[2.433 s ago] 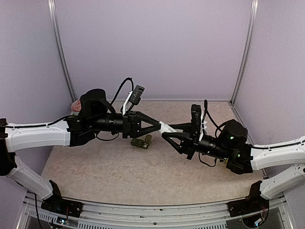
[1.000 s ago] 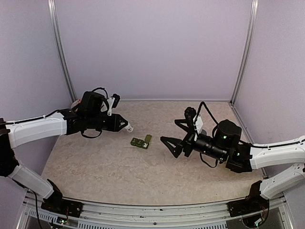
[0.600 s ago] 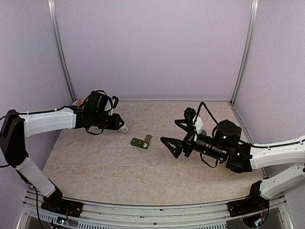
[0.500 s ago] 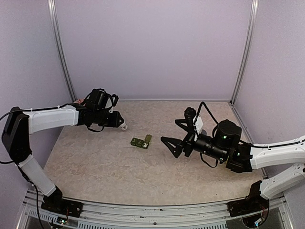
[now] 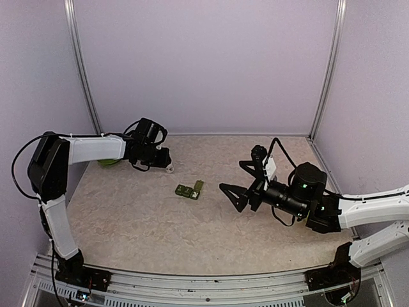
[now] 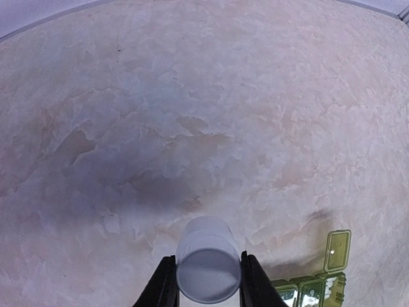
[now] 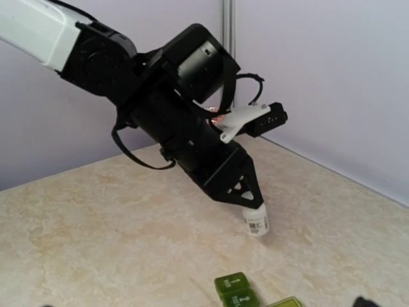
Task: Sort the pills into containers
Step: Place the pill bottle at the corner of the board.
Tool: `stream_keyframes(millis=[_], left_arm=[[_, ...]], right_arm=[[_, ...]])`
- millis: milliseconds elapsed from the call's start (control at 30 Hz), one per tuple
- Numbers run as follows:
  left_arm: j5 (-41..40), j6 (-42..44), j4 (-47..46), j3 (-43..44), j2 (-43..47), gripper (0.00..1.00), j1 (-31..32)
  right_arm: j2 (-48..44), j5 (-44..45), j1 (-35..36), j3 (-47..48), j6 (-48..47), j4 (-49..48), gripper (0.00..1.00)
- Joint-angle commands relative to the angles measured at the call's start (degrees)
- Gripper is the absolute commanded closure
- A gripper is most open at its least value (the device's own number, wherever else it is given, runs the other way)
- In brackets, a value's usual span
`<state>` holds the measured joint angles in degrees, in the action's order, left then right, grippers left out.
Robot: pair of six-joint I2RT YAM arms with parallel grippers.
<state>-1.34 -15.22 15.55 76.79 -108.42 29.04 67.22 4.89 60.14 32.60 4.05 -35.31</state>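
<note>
My left gripper (image 5: 167, 168) is shut on a small white bottle (image 6: 208, 267), gripped near its top. The right wrist view shows the bottle (image 7: 257, 222) upright with its barcode label facing out and its base at or just above the table. The containers (image 5: 189, 190) are a dark green strip with numbered lids (image 7: 239, 289), and the end lid (image 6: 337, 249) stands open. They lie right of the bottle, mid-table. My right gripper (image 5: 230, 197) hovers open right of the containers, holding nothing. White pills show in the open compartment.
A lime-green bowl (image 5: 107, 162) sits at the back left, mostly hidden behind the left arm. Purple walls and metal posts (image 5: 85, 70) close in the table. The marbled tabletop (image 5: 160, 224) spreads toward the near edge.
The left arm has swung back and to the left with the bottle, away from the middle, and brought it down near the table. The right gripper has opened and shifted slightly right.
</note>
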Motion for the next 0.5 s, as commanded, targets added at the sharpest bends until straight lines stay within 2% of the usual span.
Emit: stream_keyframes(millis=[0, 467], left_arm=[[-5.81, 3.12, 1.99, 2.78, -0.51, 0.97, -0.81], [-6.33, 5.08, 2.44, 0.29, -0.69, 0.97, -8.72]], right_arm=[[-1.32, 1.19, -0.46, -1.34, 0.07, 0.44, 0.0], [1.39, -0.01, -0.46, -0.19, 0.03, -0.29, 0.0]])
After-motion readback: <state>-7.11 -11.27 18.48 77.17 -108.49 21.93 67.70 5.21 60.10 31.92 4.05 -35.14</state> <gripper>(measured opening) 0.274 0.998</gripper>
